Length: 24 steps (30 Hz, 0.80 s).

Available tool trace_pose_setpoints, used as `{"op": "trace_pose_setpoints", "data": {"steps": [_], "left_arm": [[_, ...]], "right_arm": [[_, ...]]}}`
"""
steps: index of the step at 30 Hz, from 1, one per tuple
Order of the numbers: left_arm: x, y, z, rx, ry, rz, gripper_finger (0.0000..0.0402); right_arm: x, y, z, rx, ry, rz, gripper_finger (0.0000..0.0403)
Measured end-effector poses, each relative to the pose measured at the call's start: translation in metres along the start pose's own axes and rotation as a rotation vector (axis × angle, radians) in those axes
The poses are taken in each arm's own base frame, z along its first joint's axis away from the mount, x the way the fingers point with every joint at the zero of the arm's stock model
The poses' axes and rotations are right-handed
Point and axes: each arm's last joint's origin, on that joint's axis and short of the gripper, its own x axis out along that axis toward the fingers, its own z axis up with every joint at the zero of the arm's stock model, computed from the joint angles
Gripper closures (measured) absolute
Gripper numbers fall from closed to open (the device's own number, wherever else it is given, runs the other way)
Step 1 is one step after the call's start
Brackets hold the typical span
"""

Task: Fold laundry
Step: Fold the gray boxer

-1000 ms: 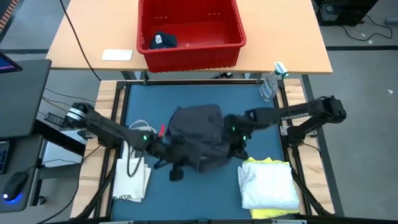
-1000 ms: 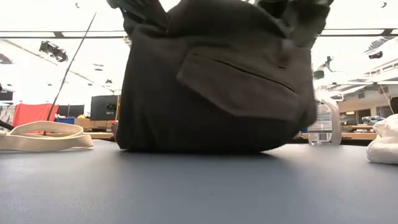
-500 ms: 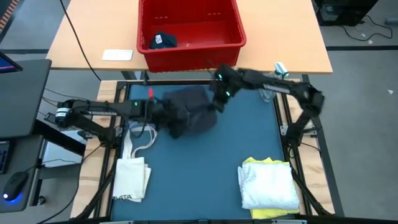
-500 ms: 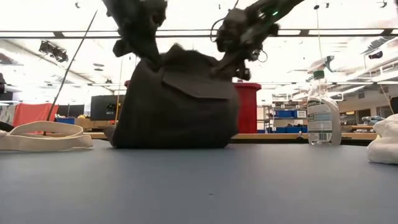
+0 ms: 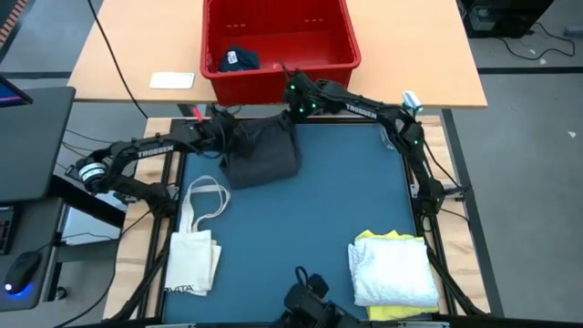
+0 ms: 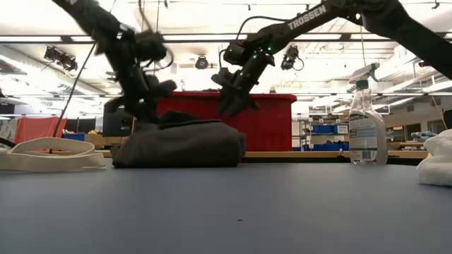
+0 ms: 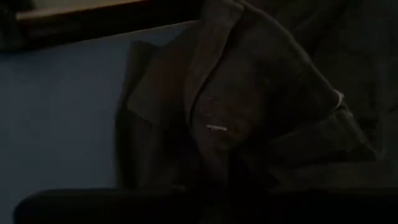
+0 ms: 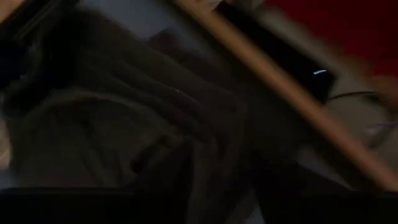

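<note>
Dark grey garment (image 5: 262, 153) lies bunched at counter (image 5: 310, 228) far edge; my right end effector (image 6: 229, 99) open just above it, left end effector (image 6: 145, 106) grip indeterminate; next: regrasp and adjust the bundle.

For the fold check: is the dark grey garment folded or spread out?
Folded: the dark grey garment lies as a compact, layered bundle at the mat's far edge, low and flat in the low view.

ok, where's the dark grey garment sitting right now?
In the high view the dark grey garment lies bunched at the table's far edge, left of centre, just in front of the red bin, with the tote bag nearer on its left.
</note>
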Motion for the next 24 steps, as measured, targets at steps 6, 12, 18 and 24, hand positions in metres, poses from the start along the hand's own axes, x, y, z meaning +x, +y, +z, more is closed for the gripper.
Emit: {"op": "trace_pose_setpoints", "data": {"steps": [6, 12, 18, 24], "left_arm": [[0.009, 0.022, 0.008, -0.132, 0.008, -0.016, 0.0300], [0.006, 0.019, 0.015, -0.114, 0.003, -0.082, 0.0280], [0.000, 0.022, 0.031, -0.120, -0.046, -0.078, 0.0265], [-0.008, 0.030, 0.036, -0.101, 0.027, -0.008, 0.0264]], "right_arm": [[-0.025, 0.017, 0.011, 0.043, -0.075, 0.008, 0.0184], [0.006, 0.053, -0.009, -0.028, 0.052, 0.249, 0.0204], [0.062, 0.069, -0.038, -0.016, 0.141, 0.168, 0.0237], [0.084, 0.059, -0.056, 0.054, 0.251, 0.085, 0.0273]]}}
